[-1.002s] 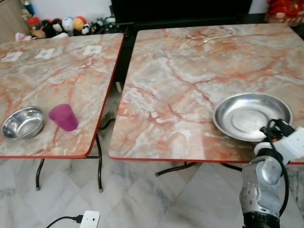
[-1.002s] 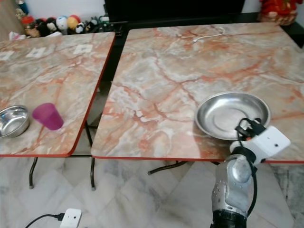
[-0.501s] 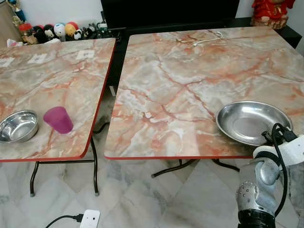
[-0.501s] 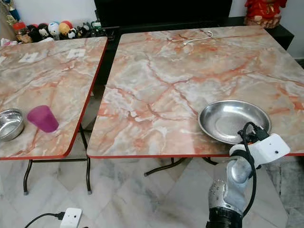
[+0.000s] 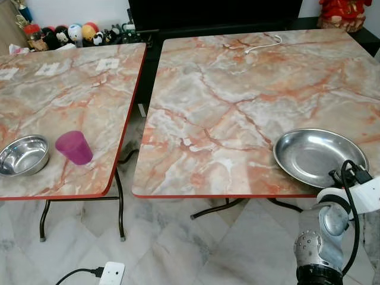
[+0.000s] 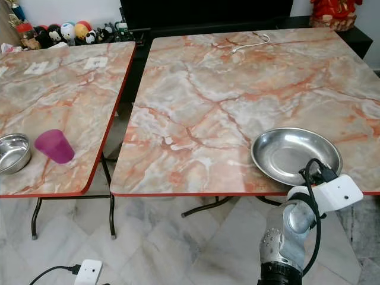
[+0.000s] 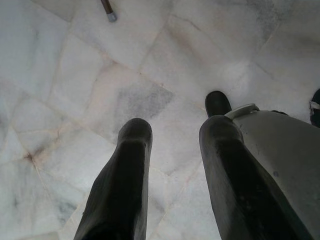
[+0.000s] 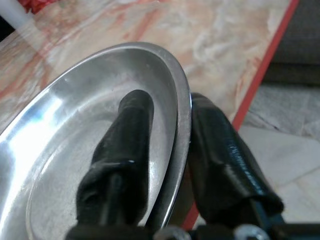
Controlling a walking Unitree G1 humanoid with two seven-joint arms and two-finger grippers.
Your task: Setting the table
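Observation:
A shallow steel plate [image 5: 314, 155] lies on the right marble table [image 5: 237, 107], close to its front edge. My right gripper [image 8: 167, 102] is open astride the plate's near rim [image 8: 182, 115], one finger inside the dish and the other under the rim at the table's red edge. My right wrist [image 5: 350, 191] sits just below that edge. On the left table [image 5: 71, 89] stand a steel bowl [image 5: 24, 155] and a purple cup [image 5: 75, 147], side by side near the front. My left gripper [image 7: 176, 127] hangs open over the marble floor.
A narrow gap with black table legs [image 5: 122, 202] separates the two tables. A white cable [image 5: 264, 44] lies at the far side of the right table. The white housing of my left gripper is above the floor. Toys [image 5: 71, 32] line the back wall.
The head view has shifted a little. The plate stays near the front edge with my right gripper on its rim; bowl and cup have not moved.

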